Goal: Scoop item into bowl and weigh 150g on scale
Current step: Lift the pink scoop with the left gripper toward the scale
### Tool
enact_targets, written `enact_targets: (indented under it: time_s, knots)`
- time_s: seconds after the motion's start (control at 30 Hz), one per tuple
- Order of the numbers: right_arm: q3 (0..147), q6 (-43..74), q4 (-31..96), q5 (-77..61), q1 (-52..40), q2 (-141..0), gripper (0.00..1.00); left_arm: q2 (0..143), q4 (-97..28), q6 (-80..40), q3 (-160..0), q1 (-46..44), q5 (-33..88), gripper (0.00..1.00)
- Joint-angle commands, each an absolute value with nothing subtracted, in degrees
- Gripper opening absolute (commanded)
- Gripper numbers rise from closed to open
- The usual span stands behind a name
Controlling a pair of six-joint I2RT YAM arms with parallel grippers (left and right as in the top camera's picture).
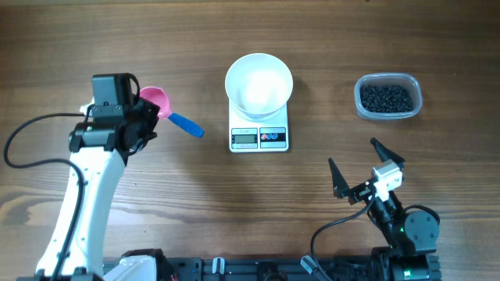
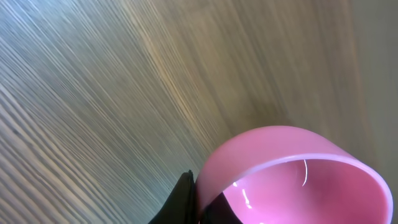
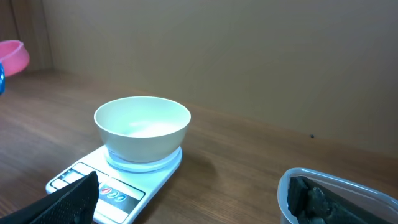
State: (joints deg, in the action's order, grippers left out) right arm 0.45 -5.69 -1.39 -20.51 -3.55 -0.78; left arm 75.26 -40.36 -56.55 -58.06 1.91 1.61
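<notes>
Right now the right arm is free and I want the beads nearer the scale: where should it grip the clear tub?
Probably from above, the open right tool straddling the clear tub across its narrower span, fingers outside its two long walls. Those are straight, the corners rounded, and black beads lie loose in the open top, so keep it level.

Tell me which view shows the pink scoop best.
Overhead: the scoop shows pink cup and blue handle together. Left wrist shows only the cup, very close; right wrist catches just a sliver at its left edge.
</notes>
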Motion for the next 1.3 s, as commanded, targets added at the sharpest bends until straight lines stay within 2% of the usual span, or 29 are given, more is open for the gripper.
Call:
enact_targets:
  time_s: [0.0,0.37,0.83,0.93,0.97,1.03,1.2,1.27]
  knots:
    - [0.32,-6.02,-1.69,-20.12,-3.38,-0.43,1.00,73.87,-40.84,-58.00,-58.78,1.56,4.91,0.04]
    - [0.32,-6.02,-1.69,-20.12,-3.38,-0.43,0.99,72.75,-41.21,-59.02,-58.78,-6.48,4.91,0.04]
    - [0.32,-6.04,-1.69,-20.12,-3.38,-0.43,1.00,70.59,-49.58,-59.02,-58.78,-6.92,5.15,0.04]
    - [0.32,-5.04,-1.74,-20.99,-3.38,-0.43,1.00,70.59,-49.58,-62.50,-58.78,-6.92,6.92,0.04]
    - [0.32,-2.59,-1.87,-22.24,-3.38,-0.43,1.00,70.59,-49.58,-63.59,-58.78,-6.92,7.79,0.04]
    - [0.32,10.41,-2.09,-26.02,-3.38,-0.43,1.00,70.59,-49.60,-64.90,-58.78,-6.92,9.96,0.04]
    - [0.32,63.64,-2.04,-35.00,-3.38,-0.43,1.00,70.59,-50.70,-73.32,-58.78,-6.92,11.99,0.04]
    - [0.32,69.12,-2.04,-36.29,-3.38,-0.43,1.00,70.59,-50.70,-75.46,-58.78,-6.92,12.27,0.04]
